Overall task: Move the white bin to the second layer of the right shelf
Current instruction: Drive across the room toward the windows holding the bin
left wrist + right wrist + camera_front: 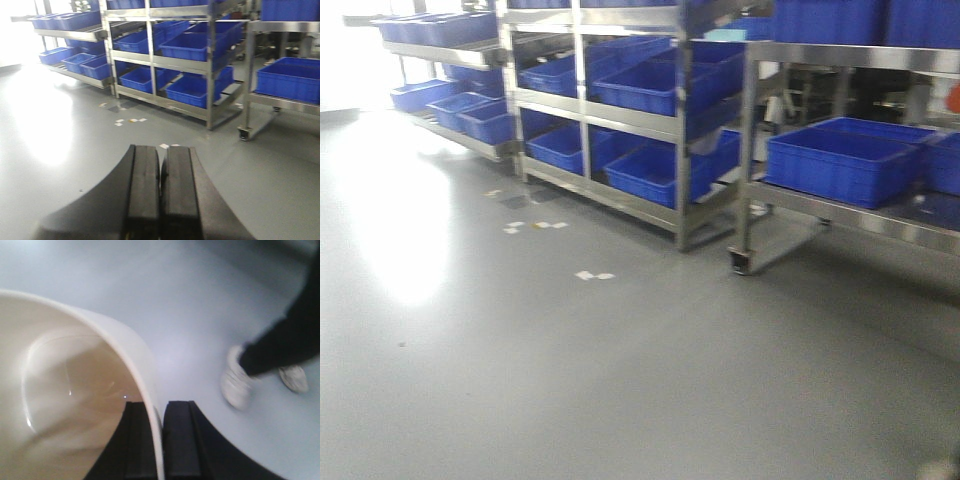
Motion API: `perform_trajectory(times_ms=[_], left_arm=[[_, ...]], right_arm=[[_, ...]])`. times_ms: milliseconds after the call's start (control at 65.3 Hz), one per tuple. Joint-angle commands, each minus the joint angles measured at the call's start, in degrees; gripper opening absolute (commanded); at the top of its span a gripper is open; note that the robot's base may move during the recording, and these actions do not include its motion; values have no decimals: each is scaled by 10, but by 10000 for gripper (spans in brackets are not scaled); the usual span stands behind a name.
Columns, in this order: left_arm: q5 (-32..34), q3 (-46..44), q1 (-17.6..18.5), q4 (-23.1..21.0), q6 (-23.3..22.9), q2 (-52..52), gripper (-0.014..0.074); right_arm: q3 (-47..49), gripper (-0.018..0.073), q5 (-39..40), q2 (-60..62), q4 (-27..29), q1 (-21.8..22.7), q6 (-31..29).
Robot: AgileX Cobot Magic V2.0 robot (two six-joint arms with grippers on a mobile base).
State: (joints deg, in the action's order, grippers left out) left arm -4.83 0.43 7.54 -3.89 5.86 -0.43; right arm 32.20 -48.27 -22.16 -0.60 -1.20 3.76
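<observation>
In the right wrist view my right gripper (159,412) is shut on the rim of the white bin (65,390). One finger is inside the bin, the other outside its wall. The bin is glossy cream-white and empty, and it hangs above the grey floor. In the left wrist view my left gripper (160,155) is shut and empty, pointing over the floor toward the racks. Neither gripper nor the bin shows in the front view. A steel rack on castors (850,200) stands at the right; no roller lanes are visible on it.
Steel racks (620,100) holding several big blue crates (840,160) line the back, also in the left wrist view (190,50). A castor (740,262) juts onto the grey floor. A person's legs and white shoes (240,382) are close on the right in the right wrist view.
</observation>
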Motion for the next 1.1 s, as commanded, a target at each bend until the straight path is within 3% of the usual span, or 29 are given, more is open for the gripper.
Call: perform_trajectory(times_ms=[0,1087], left_arm=[[48,21,3,-3,-1,-8,85],[48,21,3,-3,-1,-8,85]], right_arm=[[17,53,50,-4,1,0,-2],[17,53,50,-4,1,0,-2]])
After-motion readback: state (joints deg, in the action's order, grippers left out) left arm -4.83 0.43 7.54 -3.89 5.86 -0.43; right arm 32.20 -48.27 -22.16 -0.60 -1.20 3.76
